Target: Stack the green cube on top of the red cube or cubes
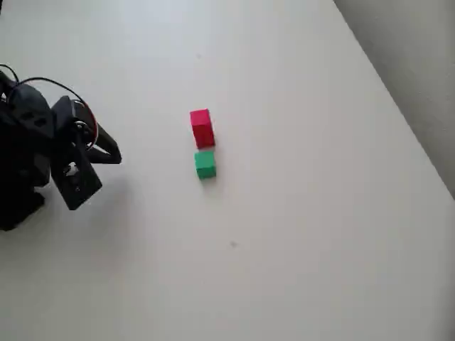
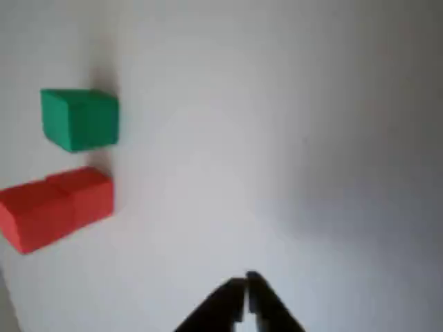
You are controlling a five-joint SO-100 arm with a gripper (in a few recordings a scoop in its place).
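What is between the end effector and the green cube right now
Nothing: in the overhead view, bare white table separates the end effector from the green cube. The red block stands just beyond the cube, not between them.

Nothing here is giving away the kind of room: a plain white table [image 1: 298, 234] is standing against a bare pale wall [image 1: 419, 57].

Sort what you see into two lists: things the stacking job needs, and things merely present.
Needed: green cube, red block, gripper, shut and well away from both.
Merely present: white table; nothing else lies on it.
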